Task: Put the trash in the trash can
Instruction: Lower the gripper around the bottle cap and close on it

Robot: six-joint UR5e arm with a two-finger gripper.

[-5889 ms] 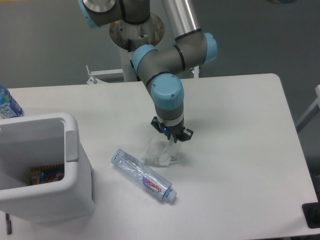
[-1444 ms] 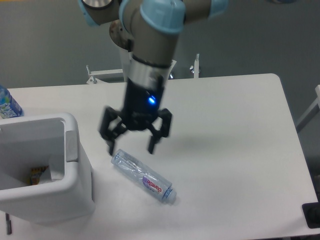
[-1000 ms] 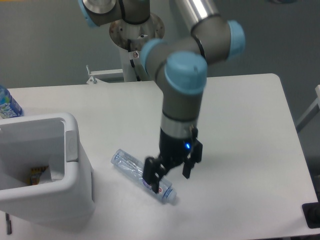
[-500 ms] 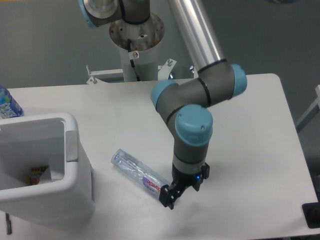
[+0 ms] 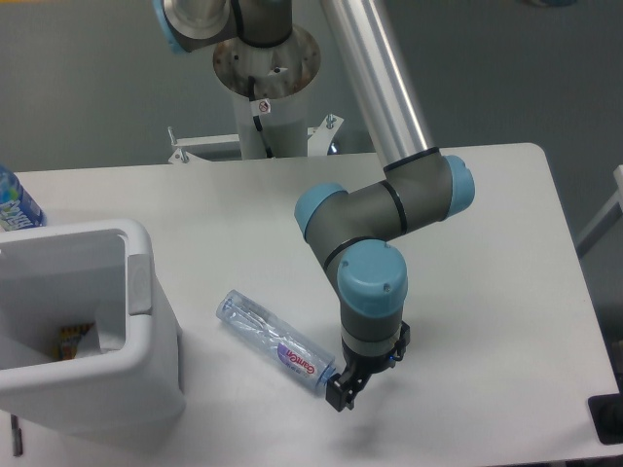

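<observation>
Black claw [image 5: 343, 387] down low at the cap end of the bottle [image 5: 276, 341], near the front edge of the desk [image 5: 487, 292]; fingers open, above and beside the cap, not pinching it. Clear, crushed, purple-pink label, lying flat on the desk, slanting from the claw up-left toward the bin [image 5: 83, 331]. Light grey, big, standing at the front left corner of the desk, flap on the side facing the bottle. Inside: something white against the right wall, likely the crumpled wrapper [image 5: 109, 339], and a bit of colourful packaging [image 5: 70, 340] lower down. Blue-labelled bottle [image 5: 15, 204] at the left edge, behind the bin.
</observation>
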